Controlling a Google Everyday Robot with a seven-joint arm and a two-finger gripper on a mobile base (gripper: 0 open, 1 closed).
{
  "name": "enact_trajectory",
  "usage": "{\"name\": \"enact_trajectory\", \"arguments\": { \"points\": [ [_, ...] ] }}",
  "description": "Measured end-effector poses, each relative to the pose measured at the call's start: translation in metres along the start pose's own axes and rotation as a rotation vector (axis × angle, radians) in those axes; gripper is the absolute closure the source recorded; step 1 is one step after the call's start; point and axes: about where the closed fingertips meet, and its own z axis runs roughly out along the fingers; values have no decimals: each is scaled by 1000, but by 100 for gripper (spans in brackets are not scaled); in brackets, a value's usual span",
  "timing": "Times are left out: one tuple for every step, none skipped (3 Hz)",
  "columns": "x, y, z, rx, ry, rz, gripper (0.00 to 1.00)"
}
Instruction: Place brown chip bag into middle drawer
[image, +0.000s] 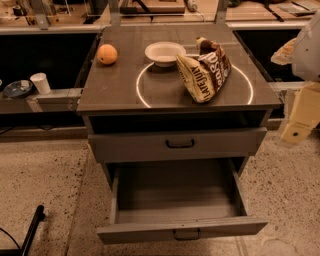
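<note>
The brown chip bag (204, 70) lies crinkled on the right half of the cabinet top (115, 90), its cream-yellow panel facing the front. It sits just right of the white bowl. The middle drawer (150, 233) is the lower drawer front. It is pulled far out and its inside shows nothing in it. My gripper (300, 120) hangs at the right edge of the view, beside the cabinet's right side. It is higher than the cabinet top, apart from the bag, and holds nothing that I can see.
An orange fruit (107, 54) and a white bowl (165, 52) sit at the back of the top. The upper grey drawer (177, 144) stands slightly out. A white cup (40, 82) and a dark dish (17, 88) sit on a ledge to the left. A black leg (32, 230) is on the floor.
</note>
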Motion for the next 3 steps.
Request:
{"name": "enact_trajectory", "arguments": {
  "points": [
    [0, 0, 0, 0, 0, 0, 0],
    [-6, -8, 4, 35, -12, 2, 0],
    [-34, -41, 24, 87, -45, -74, 0]
  ]
}}
